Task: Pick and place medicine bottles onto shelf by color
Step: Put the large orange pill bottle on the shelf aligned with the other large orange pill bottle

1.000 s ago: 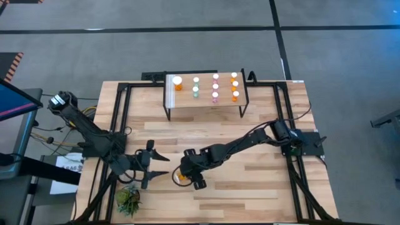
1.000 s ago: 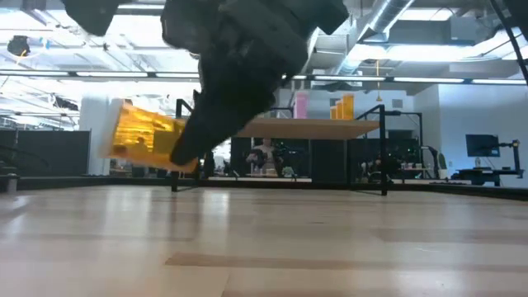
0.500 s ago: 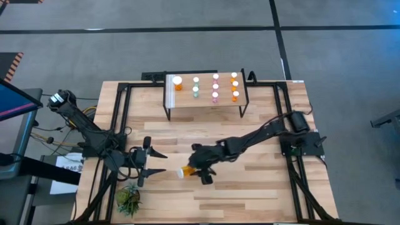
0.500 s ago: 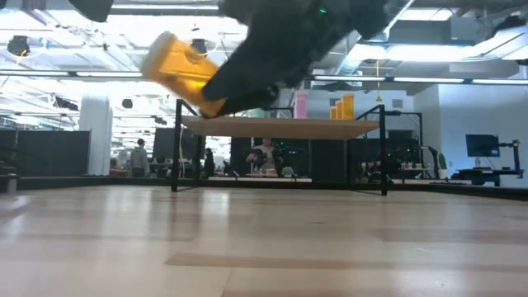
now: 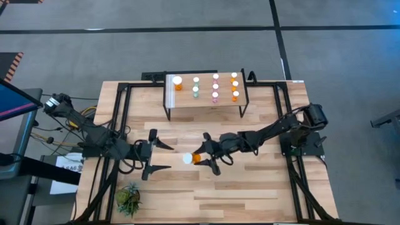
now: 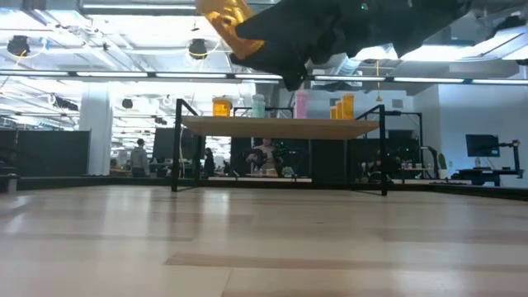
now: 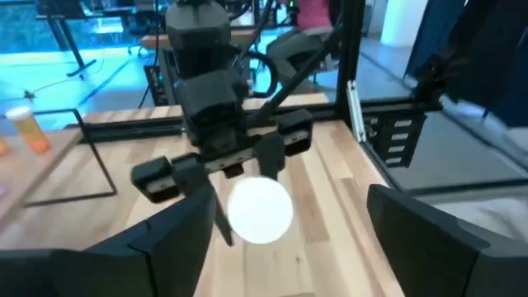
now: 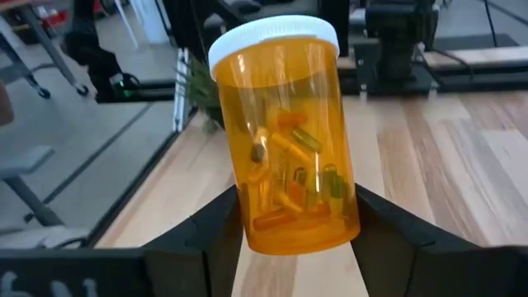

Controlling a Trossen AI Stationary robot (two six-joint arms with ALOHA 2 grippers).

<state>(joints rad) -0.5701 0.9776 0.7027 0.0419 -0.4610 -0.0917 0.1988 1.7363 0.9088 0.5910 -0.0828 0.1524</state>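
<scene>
Wooden tabletop [image 5: 250, 187], centre: our right gripper [image 5: 207, 157], clamped on wide orange white-capped pill bottle [image 5: 193, 159], has lifted it shelfward [image 5: 206, 103]; left gripper [image 5: 159, 156] spread empty.

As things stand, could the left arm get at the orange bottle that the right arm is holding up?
Probably yes. The left gripper is open and points at the orange bottle, whose white cap faces it, with only bare table between. But the right gripper is clamped on the bottle's body, leaving just the cap end free.

Overhead camera looking straight down on the whole table [image 5: 250, 187], low camera at tabletop level facing the shelf [image 6: 280, 126] at the far edge, wrist cameras close, facing each other across one orange bottle [image 8: 289, 140].
</scene>
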